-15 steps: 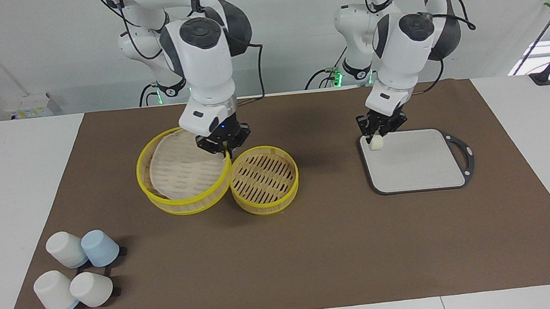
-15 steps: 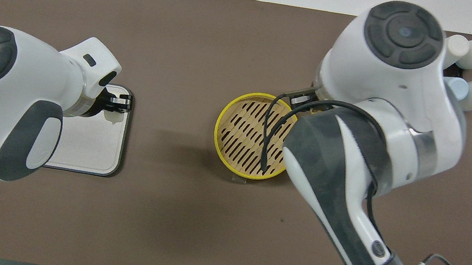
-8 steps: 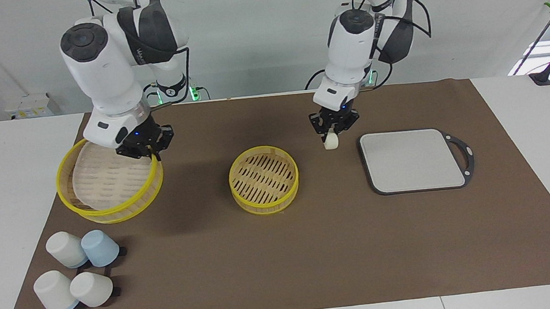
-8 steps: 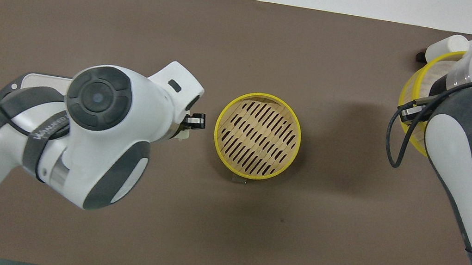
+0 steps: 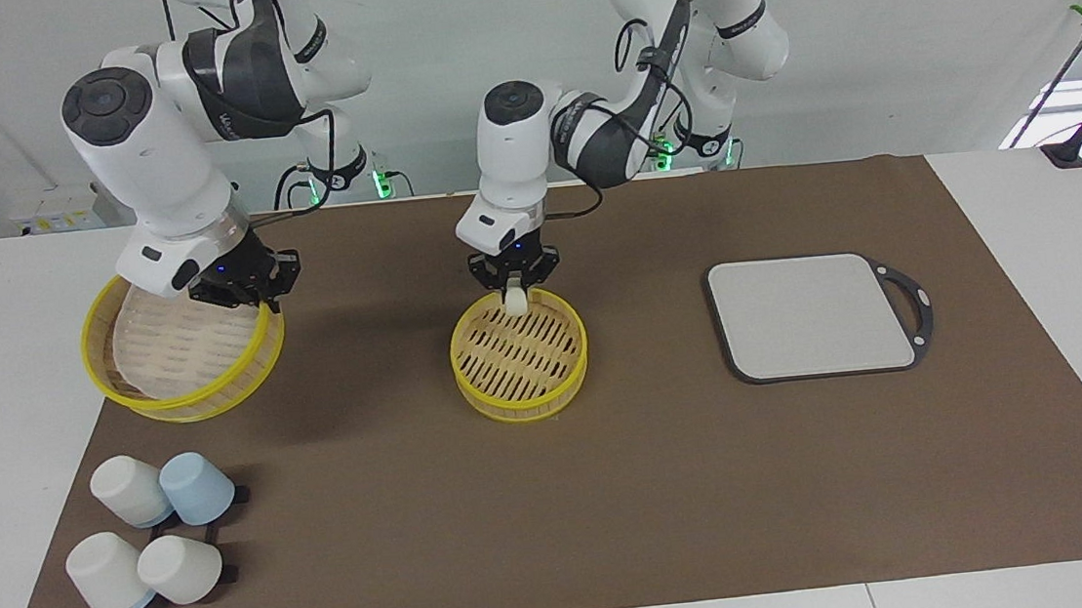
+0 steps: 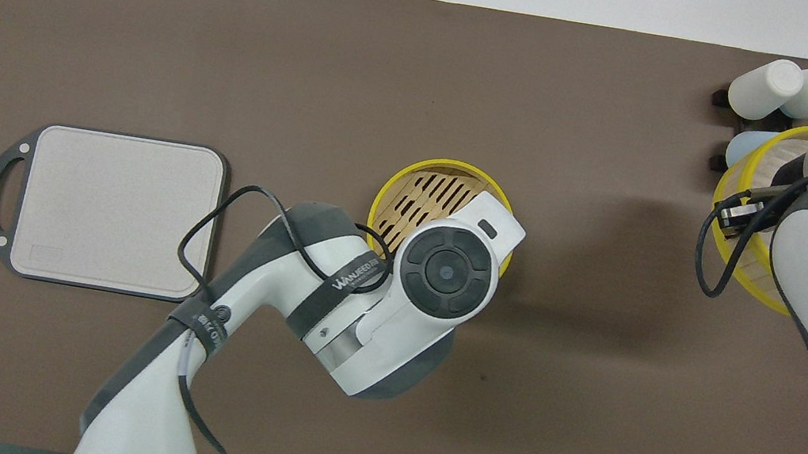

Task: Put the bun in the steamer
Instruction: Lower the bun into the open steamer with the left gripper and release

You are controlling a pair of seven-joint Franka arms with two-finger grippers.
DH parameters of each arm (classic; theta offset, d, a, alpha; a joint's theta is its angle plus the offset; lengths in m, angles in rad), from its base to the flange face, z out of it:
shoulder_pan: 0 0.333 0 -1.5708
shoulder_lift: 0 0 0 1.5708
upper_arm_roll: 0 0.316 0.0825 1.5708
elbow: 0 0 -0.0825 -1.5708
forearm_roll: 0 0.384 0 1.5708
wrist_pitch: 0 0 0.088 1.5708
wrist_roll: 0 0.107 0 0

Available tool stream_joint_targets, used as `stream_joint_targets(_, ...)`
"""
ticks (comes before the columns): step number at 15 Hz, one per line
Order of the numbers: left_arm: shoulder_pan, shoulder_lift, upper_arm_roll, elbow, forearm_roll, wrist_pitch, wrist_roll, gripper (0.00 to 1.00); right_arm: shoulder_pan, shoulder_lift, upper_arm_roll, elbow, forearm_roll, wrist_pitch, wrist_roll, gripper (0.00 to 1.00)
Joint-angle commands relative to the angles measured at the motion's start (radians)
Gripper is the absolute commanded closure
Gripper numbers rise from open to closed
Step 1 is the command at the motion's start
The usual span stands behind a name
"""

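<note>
Left arm (image 6: 445, 273) over yellow-rimmed steamer (image 6: 427, 182), grey board (image 6: 110, 211) beside.

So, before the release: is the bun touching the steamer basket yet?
Cannot tell. In the facing view the bun hangs from the left gripper over the steamer basket's rim; no gap or contact shows plainly.

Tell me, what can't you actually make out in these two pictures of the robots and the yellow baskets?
- Overhead view: the bun and the left gripper holding it are hidden under the left arm's wrist; only the facing view shows them.
- Overhead view: much of the steamer is covered by that wrist.
- Overhead view: the lifted tier in the right gripper is partly covered by the right arm.
- Facing view: whether the bun touches the steamer's slats cannot be told.
</note>
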Motion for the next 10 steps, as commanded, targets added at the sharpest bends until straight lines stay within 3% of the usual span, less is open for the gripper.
stream_joint_targets(1, -0.004, 0.051, 0.018, 0.048, 0.037, 0.03, -0.013, 0.71, -0.004, -0.031, 0.013, -0.038, -0.013, 0.066, 0.03, 1.0)
stream_joint_targets(7, 0.002, 0.099, 0.018, 0.037, 0.089, 0.074, -0.013, 0.7, -0.011, -0.031, 0.013, -0.048, -0.013, 0.093, 0.025, 1.0)
stream_joint_targets(8, 0.004, 0.097, 0.018, 0.036, 0.089, 0.073, -0.013, 0.67, -0.013, -0.031, 0.013, -0.047, -0.013, 0.093, 0.025, 1.0)
stream_joint_targets(10, 0.004, 0.097, 0.018, 0.033, 0.091, 0.073, -0.012, 0.5, -0.002, -0.032, 0.013, -0.048, -0.013, 0.096, 0.034, 1.0)
